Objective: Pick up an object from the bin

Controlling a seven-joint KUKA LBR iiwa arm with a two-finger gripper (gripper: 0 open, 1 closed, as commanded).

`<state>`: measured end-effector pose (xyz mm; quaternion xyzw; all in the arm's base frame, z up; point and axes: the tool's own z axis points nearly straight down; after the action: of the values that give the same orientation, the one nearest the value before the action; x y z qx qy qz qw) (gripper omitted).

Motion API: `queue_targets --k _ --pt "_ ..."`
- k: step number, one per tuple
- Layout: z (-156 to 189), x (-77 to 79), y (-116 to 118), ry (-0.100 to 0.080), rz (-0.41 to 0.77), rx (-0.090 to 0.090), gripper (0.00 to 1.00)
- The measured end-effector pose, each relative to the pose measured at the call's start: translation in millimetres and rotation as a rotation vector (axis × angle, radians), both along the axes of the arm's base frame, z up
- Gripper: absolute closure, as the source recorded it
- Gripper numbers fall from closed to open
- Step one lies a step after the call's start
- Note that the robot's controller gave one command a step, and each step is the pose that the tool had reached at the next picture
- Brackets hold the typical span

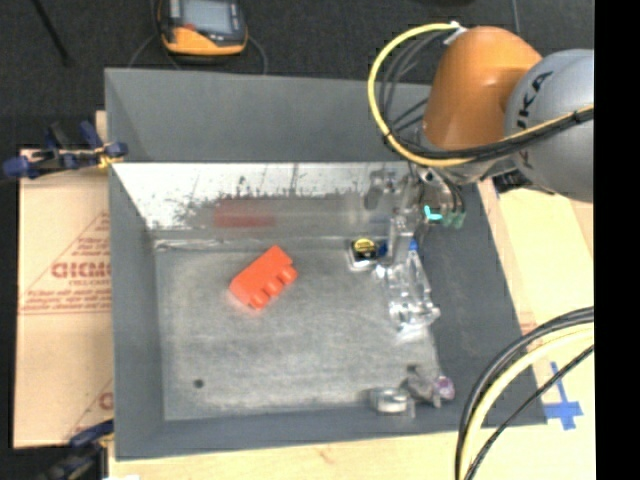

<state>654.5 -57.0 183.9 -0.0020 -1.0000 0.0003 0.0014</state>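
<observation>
Camera view: gripper [410, 308] low beside small yellow-black piece [366, 251]; its opening can't be told. Centre over it before closing.

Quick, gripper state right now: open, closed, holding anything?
Gripper: cannot be told. It is in the bin's right part, near a small yellow-and-black thing, away from the orange block.

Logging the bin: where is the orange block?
The orange block lies left of centre on the bin floor, apart from the claw to its right.
</observation>
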Motion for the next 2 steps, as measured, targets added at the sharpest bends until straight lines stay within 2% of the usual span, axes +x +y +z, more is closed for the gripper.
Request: queue_targets --k 1,2 --pt "-88.6 -12.8 -59.1 -0.004 0.410 -0.001 0.00" --pt "-106.1 -22.7 -96.0 -0.020 0.658 0.013 0.00"
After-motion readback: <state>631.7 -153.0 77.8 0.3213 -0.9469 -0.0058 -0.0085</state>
